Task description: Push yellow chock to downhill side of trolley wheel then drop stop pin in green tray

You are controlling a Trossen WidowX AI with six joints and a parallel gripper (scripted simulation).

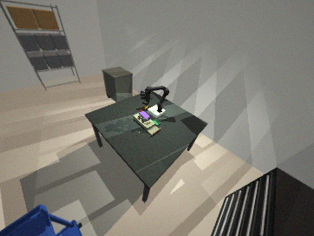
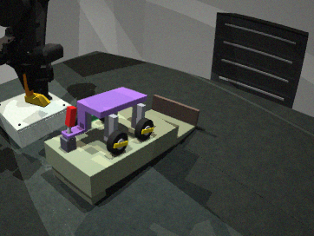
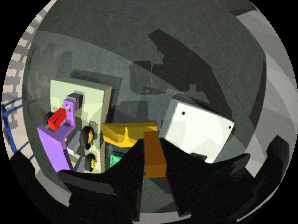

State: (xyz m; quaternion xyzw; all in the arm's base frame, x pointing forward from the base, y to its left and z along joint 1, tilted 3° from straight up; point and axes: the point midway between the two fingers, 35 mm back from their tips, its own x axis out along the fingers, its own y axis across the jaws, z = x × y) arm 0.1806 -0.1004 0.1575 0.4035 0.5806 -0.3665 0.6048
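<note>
My gripper [image 3: 150,141] is shut on the orange handle of the yellow chock [image 2: 38,100] [image 3: 127,134]. It holds the chock off the ramp, beyond its pin end in the exterior view, in front of the white base block. The chock's black rubber base cannot be made out. The purple trolley [image 1: 144,115] [image 2: 113,100] [image 3: 55,147] stands on the pale ramp [image 2: 69,173] [image 3: 60,87]. The red-headed stop pin [image 2: 70,116] [image 3: 57,119] stands upright at the trolley's uphill end, through its purple tab. The green tray [image 1: 156,123] [image 3: 115,160] is beside the ramp, mostly hidden in the wrist view.
The white base block [image 1: 157,111] [image 2: 26,130] [image 3: 195,130] is near the ramp, on the arm's side. A brown end board [image 2: 175,109] stands across the ramp's low end. The trolley's raised deck and the upright pin stand above the ramp.
</note>
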